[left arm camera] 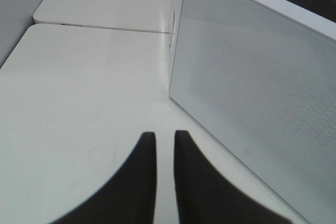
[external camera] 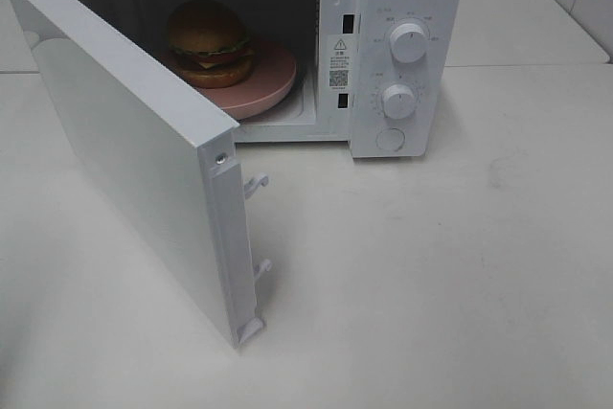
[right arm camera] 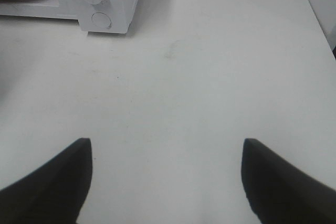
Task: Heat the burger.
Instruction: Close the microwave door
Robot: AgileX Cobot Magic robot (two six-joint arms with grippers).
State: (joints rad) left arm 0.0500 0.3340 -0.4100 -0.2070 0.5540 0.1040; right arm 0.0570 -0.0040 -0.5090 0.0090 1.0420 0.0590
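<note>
Left claw (left arm camera: 165,136): narrow, nearly together, empty. Open microwave door (left arm camera: 252,103) stands just ahead and to one side, outer face toward me. Burger (external camera: 211,43) is beyond it, on the pink plate (external camera: 278,79) inside the cavity. Right claw (right arm camera: 166,144): wide, empty, well back. Left looks nearer the door.

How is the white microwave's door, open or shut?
Open: the white microwave door stands wide, exposing the glossy-bunned burger on a round pink plate.
</note>
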